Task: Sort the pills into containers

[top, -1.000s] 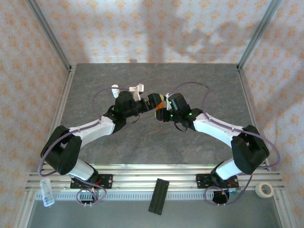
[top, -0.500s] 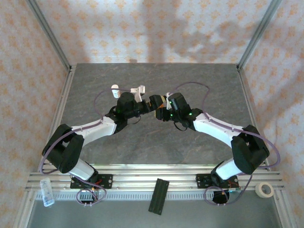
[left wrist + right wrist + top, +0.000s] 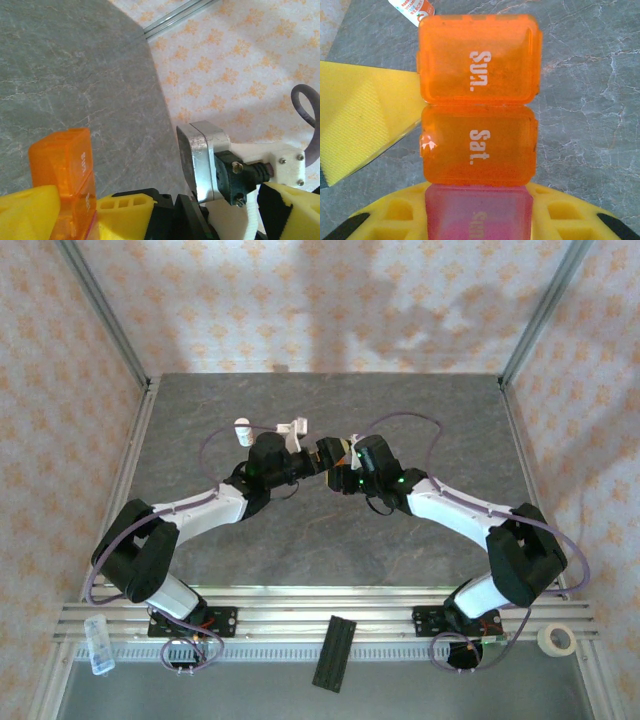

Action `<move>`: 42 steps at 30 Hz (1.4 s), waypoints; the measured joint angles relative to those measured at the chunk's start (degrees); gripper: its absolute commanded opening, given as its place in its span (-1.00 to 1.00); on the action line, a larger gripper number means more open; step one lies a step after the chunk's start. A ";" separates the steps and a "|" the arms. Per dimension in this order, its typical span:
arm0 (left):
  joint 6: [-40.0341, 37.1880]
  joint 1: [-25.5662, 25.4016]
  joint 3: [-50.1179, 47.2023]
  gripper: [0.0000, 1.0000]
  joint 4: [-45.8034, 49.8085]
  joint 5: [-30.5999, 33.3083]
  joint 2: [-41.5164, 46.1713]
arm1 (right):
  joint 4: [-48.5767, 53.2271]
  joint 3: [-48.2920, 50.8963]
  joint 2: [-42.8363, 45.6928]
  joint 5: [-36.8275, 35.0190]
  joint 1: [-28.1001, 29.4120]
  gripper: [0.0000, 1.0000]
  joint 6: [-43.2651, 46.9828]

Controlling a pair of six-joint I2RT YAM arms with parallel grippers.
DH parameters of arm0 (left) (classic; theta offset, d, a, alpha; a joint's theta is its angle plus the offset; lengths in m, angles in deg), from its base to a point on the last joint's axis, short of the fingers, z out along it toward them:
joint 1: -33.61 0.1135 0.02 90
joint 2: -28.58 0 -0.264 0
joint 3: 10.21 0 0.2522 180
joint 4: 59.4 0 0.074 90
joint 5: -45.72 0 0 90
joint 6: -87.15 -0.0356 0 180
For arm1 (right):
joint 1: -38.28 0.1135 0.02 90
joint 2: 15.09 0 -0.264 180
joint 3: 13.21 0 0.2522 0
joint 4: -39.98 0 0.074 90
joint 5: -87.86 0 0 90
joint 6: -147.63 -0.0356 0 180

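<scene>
Orange-and-pink containers (image 3: 479,100) are held over the grey tabletop (image 3: 330,550), just far of centre.
Bare stone spreads near, left and right to the frame rails (image 3: 525,465); a white bottle (image 3: 242,427) lies far-left. The right end effector (image 3: 479,210) clamps the pink end, and the strip's long axis runs toward the far side, orange "Sun." end leading. The left end effector (image 3: 322,452) gapes wide, one yellow finger (image 3: 355,115) just beside it.

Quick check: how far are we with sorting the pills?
Done: the right gripper is shut on the container strip at its pink end. In hand: the open left gripper has a finger beside the Sun. lid, probably to pry it. Left: the Sun. lid and Sat. lid look shut, so opening and filling both remain; the bottle is on the table behind.
</scene>
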 measured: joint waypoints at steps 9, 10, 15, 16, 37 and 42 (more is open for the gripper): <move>0.17 -0.55 0.92 0.99 0.17 0.57 0.00 | -0.96 0.28 0.00 -0.61 0.00 -0.47 -0.50; 0.31 -0.70 0.98 0.99 0.20 0.83 0.00 | -1.16 0.39 0.00 -0.66 0.00 -0.47 -0.63; 1.27 -2.43 2.82 0.99 -0.55 0.98 0.00 | -1.40 0.87 -0.33 -0.55 0.07 -0.47 -0.63; 1.33 -2.69 3.04 0.99 -0.55 1.27 0.00 | -1.70 0.96 -0.37 -0.42 0.00 -0.47 -0.63; -5.07 1.97 -2.56 0.99 9.66 15.91 11.87 | 0.52 2.91 -3.15 -2.34 0.02 -0.44 3.50; -6.27 2.56 -4.63 0.99 12.31 16.35 12.07 | 6.21 -2.01 -8.98 -3.41 0.02 -0.41 9.60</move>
